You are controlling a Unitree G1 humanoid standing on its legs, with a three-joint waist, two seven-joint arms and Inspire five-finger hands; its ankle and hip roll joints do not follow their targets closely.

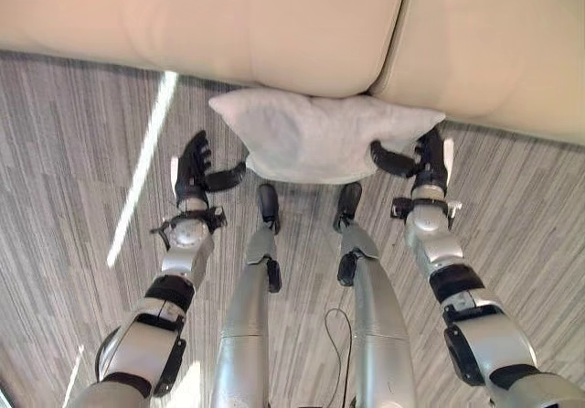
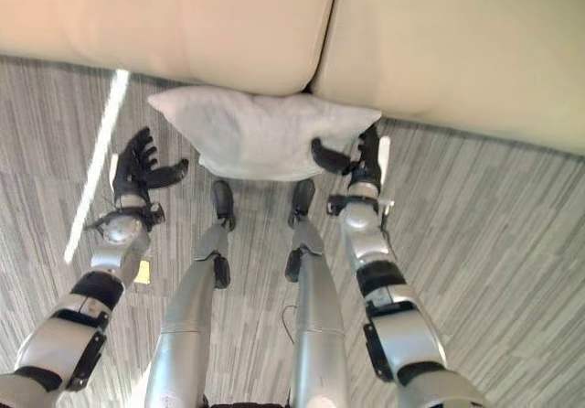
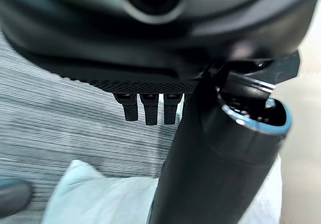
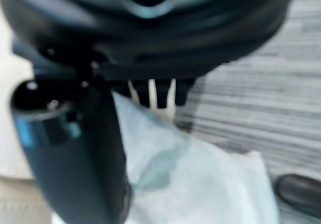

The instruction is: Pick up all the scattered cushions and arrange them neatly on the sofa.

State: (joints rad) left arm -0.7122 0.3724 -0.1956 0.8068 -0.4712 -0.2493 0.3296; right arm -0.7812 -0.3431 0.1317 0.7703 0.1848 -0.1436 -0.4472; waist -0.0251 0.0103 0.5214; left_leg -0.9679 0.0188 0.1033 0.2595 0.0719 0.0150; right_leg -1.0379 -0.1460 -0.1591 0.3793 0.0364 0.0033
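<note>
Living-room setting: a cream sofa (image 1: 274, 24), a white cushion (image 1: 315, 134) at its base, grey striped carpet floor (image 1: 73, 152).

No readable text anywhere; no labels, numbers or signs on the pale cushion (image 1: 315, 138); none on the cream sofa (image 1: 228, 24); the striped grey carpet (image 1: 82, 152) carries none either.

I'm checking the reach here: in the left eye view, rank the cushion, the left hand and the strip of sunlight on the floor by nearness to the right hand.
1. Cushion: right beside the right hand, on the floor against the sofa.
2. Left hand: across the cushion, by its other end.
3. Strip of sunlight: farthest, beyond the left hand on the floor.
</note>
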